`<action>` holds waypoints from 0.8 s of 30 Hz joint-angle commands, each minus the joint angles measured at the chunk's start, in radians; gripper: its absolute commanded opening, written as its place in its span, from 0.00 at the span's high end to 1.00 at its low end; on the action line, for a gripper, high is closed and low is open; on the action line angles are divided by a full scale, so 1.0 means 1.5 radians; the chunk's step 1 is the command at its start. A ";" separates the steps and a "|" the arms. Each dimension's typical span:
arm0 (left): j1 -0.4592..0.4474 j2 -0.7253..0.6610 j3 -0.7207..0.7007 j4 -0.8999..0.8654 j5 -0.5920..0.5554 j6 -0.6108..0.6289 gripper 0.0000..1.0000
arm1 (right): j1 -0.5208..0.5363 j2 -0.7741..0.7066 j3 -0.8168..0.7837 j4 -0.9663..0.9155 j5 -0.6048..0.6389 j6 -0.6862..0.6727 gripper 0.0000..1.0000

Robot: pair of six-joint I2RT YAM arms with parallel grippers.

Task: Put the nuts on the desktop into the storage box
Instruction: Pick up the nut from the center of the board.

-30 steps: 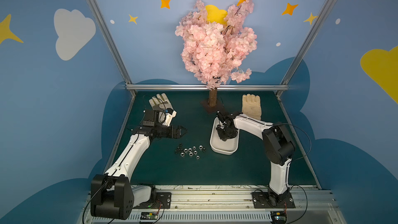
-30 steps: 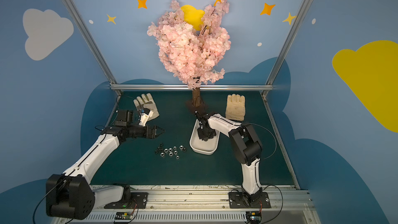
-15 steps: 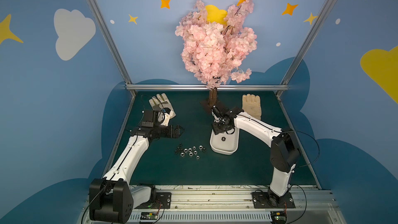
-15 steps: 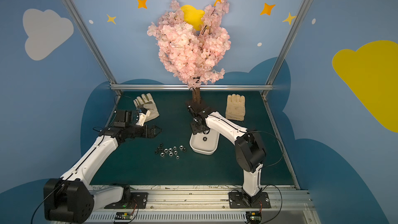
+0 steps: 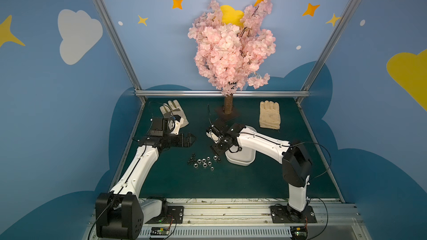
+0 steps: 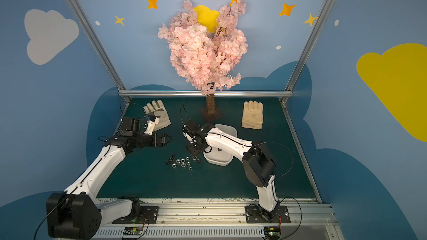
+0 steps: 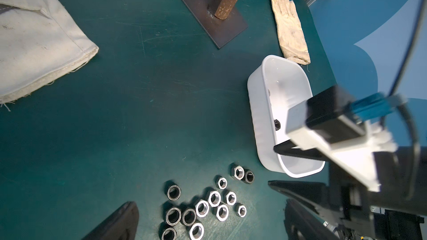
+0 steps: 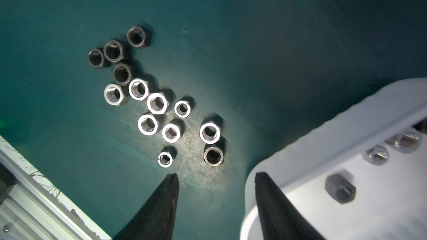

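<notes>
In both top views the nuts [image 5: 203, 161] on the desktop [image 5: 231, 181] lie in one loose cluster just beside the storage box [image 5: 240, 159], on its side toward the left arm. The right gripper [image 5: 216, 150] hangs over the gap between cluster and box, and the left gripper [image 5: 190, 140] hovers farther from the box, beyond the cluster. The right arm crosses over the box here, so we cannot read its contents. In the left wrist view the left gripper [image 7: 201, 192] is spread wide and holds nothing. We see one black nut [image 7: 276, 124] inside the box, but the right arm's blurred wrist block covers much of its floor. In the right wrist view the right gripper [image 8: 216, 174] is spread and empty, one finger over the desktop, the other over the rim of the storage box [image 8: 305, 148]. A dozen or so nuts sit outside and at least three inside, those soft with blur and cut off by the frame edge. We judge the sorting well short of done and the step in hand a reach for the next nut. That calls for lowering over one nut on the fringe nearest the box. The silver and dark pair there nearly touch, so we would need to straddle one alone.
</notes>
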 commanded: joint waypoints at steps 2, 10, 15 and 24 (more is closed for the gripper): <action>0.004 -0.005 0.012 -0.002 0.000 -0.002 0.00 | 0.012 0.059 0.043 -0.042 -0.005 -0.019 0.42; 0.007 -0.007 0.012 -0.003 -0.010 -0.002 0.00 | 0.022 0.128 0.087 -0.080 0.017 -0.027 0.43; 0.010 -0.010 0.012 -0.002 -0.015 -0.003 0.00 | 0.024 0.144 0.089 -0.097 0.042 -0.025 0.43; 0.012 -0.014 0.010 -0.002 -0.023 -0.006 0.00 | 0.026 0.173 0.102 -0.096 0.032 -0.026 0.50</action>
